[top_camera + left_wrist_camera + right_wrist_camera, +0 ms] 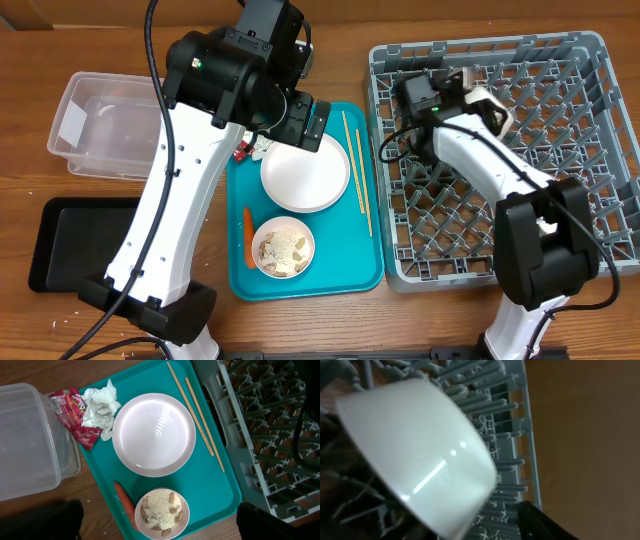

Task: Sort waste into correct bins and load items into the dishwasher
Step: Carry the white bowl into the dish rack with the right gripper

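Note:
My left gripper [158, 519] is open and empty, hovering over the teal tray [220, 485]. Below it lie the round white plate [153, 434], two chopsticks [200, 420], the red wrapper [72, 415], crumpled white paper [100, 407], a carrot piece [125, 502] and a small bowl of beige scraps [161, 512]. My right gripper [468, 95] is low over the back left of the grey dish rack [560, 150], half open at a white bowl [420, 445] tilted against the pegs. Its left finger is hidden.
The clear tub [100, 125] stands left of the teal tray, with the black tray [75, 245] in front of it. The dish rack sits right against the teal tray's right edge [265, 435].

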Robot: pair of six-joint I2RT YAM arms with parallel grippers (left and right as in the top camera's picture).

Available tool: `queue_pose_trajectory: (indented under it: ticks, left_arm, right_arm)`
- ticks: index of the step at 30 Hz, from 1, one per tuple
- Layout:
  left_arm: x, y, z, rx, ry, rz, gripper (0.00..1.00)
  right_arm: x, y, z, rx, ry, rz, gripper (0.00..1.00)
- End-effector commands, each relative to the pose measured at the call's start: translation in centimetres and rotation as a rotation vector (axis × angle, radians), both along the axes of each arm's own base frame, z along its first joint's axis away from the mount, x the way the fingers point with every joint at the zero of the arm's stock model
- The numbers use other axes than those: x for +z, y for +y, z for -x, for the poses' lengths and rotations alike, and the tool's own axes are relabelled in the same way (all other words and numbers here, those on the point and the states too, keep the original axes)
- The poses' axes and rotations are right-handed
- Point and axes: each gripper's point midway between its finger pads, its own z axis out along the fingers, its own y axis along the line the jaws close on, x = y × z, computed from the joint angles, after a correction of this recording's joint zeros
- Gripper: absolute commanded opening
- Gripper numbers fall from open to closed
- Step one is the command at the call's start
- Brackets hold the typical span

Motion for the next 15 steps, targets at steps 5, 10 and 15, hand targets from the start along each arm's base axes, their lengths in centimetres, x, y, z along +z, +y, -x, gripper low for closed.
queue_pose_trajectory:
  ticks: [5, 10, 15]
  left_arm:
    - [1.5, 0.2, 0.5, 0.015, -0.032, 0.023, 1.00]
    - [1.4, 0.3, 0.5, 0.017, -0.032, 0.018, 1.00]
    - [1.4, 1.4, 0.0, 0.047, -0.037, 0.003, 1.00]
  right_arm:
    - [0.4, 0.2, 0.6, -0.001, 0.018, -0.046, 0.88]
    - [2.5, 2.4, 0.7, 0.044, -0.047, -0.260, 1.00]
    - [6.7, 7.5, 1.1, 0.178, -0.122, -0.656, 1.00]
